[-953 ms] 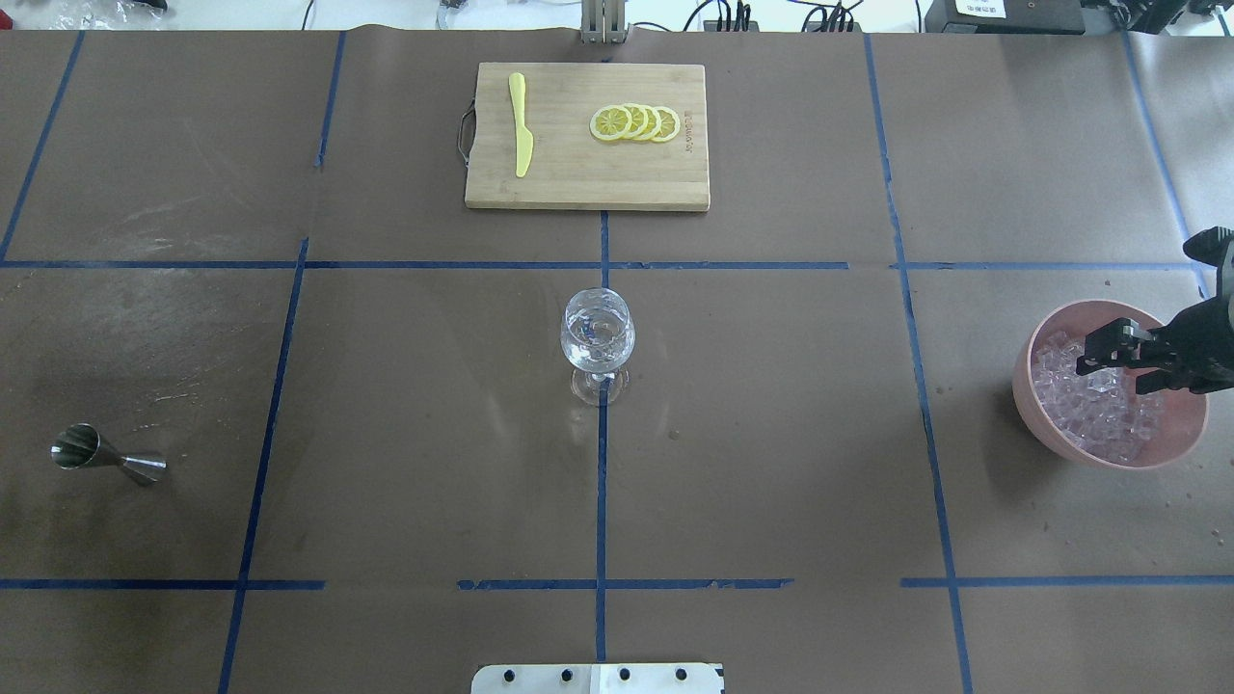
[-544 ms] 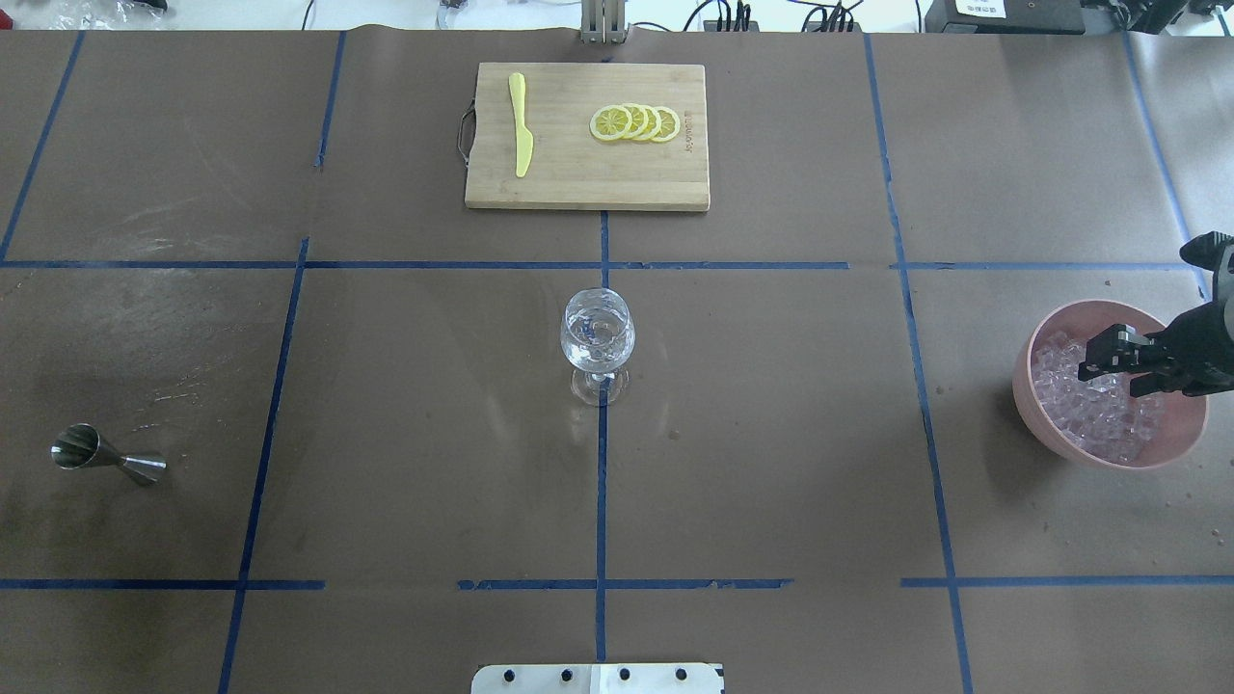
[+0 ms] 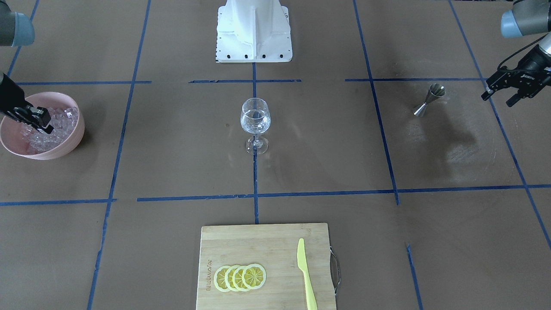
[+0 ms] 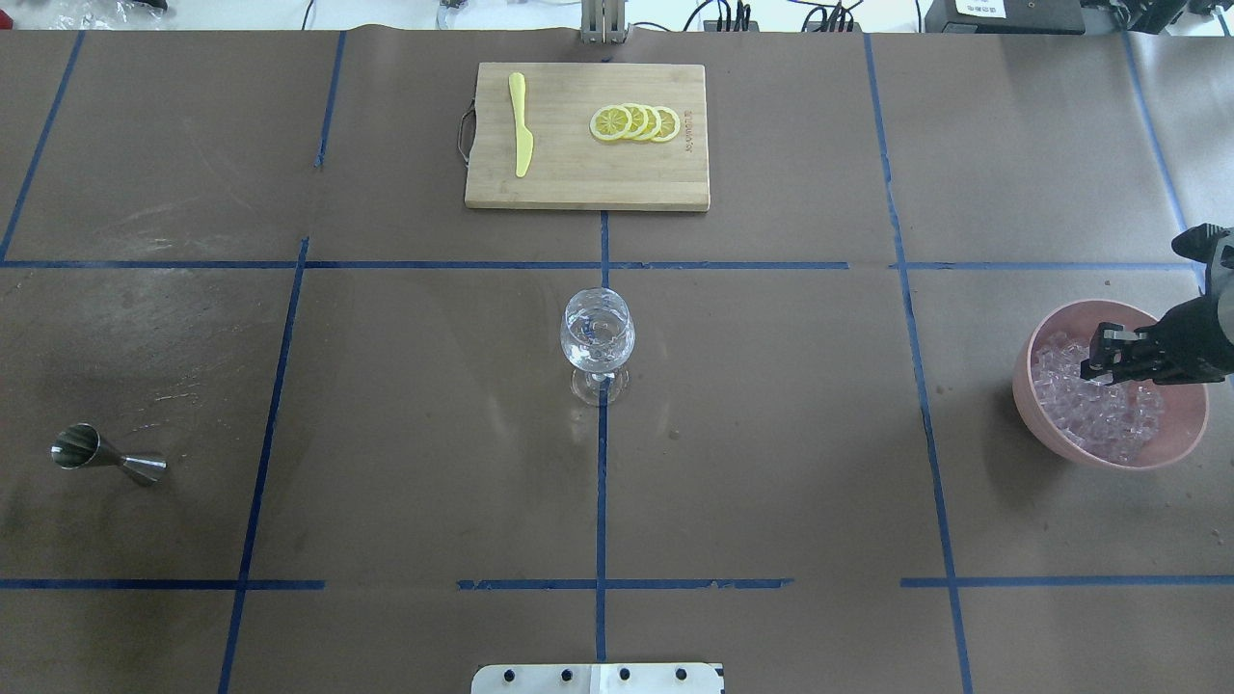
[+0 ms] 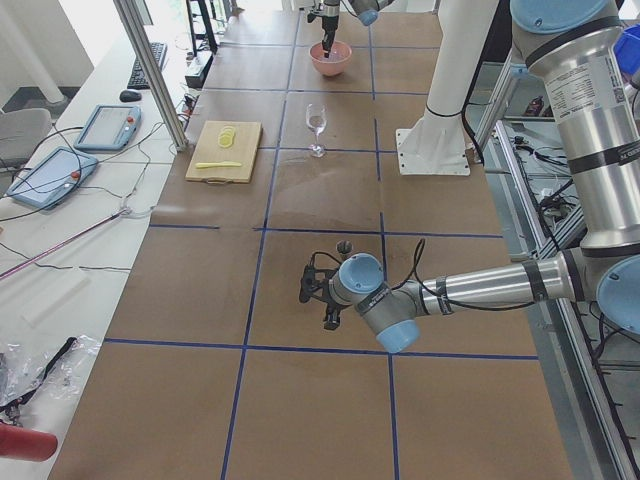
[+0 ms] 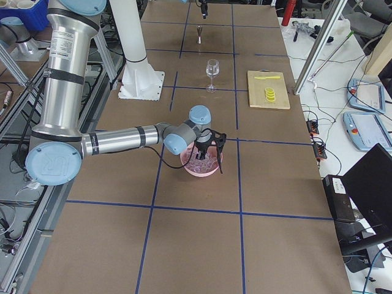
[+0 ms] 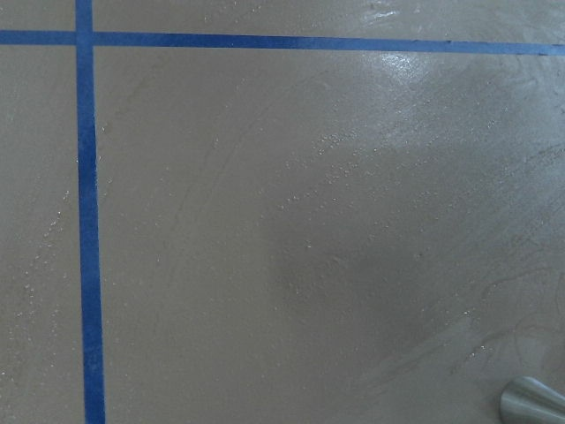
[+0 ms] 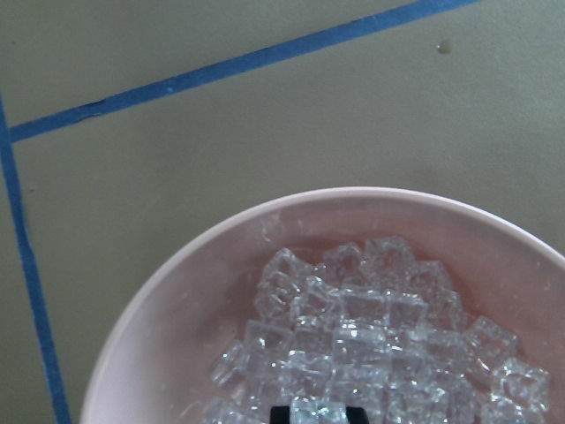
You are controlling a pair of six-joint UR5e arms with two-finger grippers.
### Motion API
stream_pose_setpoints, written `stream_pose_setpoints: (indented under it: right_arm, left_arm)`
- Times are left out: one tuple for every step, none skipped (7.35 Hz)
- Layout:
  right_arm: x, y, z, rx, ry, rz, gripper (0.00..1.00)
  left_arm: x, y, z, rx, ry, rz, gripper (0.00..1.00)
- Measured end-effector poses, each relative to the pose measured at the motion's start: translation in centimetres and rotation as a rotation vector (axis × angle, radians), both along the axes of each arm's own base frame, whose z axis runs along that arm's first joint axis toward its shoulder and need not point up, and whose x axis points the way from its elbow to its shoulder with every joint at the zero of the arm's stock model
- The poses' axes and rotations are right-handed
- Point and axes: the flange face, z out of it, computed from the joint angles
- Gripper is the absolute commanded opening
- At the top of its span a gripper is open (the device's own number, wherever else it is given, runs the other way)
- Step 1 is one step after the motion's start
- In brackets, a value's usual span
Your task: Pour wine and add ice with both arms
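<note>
A stemmed glass stands at the table's centre with clear wine in its bowl. At the right, a pink bowl holds a heap of ice. My right gripper reaches down into that heap. In the right wrist view its two black fingertips sit close together on either side of one ice cube. My left gripper hovers open and empty beyond a steel jigger, outside the overhead view. The left wrist view shows bare table and an edge of the jigger.
A wooden cutting board lies at the far side, with a yellow knife and several lemon slices on it. The white robot base stands at the near edge. Blue tape lines cross the brown table cover.
My right gripper has stayed at the same height in the bowl, and its fingers have drawn together from a wide spread. The glass and jigger have not moved.
</note>
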Motion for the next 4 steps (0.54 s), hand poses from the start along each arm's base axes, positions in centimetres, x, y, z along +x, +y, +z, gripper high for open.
stream_pose_setpoints:
  right_arm:
    - [0.7, 0.1, -2.1, 0.025, -0.025, 0.009, 0.00]
    - [1.7, 0.1, -4.8, 0.049, -0.052, 0.022, 0.00]
    - [1.9, -0.1, -8.1, 0.058, -0.077, 0.037, 0.00]
    - [1.0, -0.8, -11.8, 0.040, -0.110, 0.066, 0.00]
  left_arm:
    - [-0.2, 0.0, -0.2, 0.002, 0.001, -0.006, 1.00]
    - [-0.4, 0.0, -0.3, 0.005, 0.003, -0.010, 1.00]
    - [-0.5, -0.2, -0.4, 0.009, 0.004, -0.015, 1.00]
    - [-0.6, -0.4, -0.5, 0.020, 0.003, -0.015, 1.00]
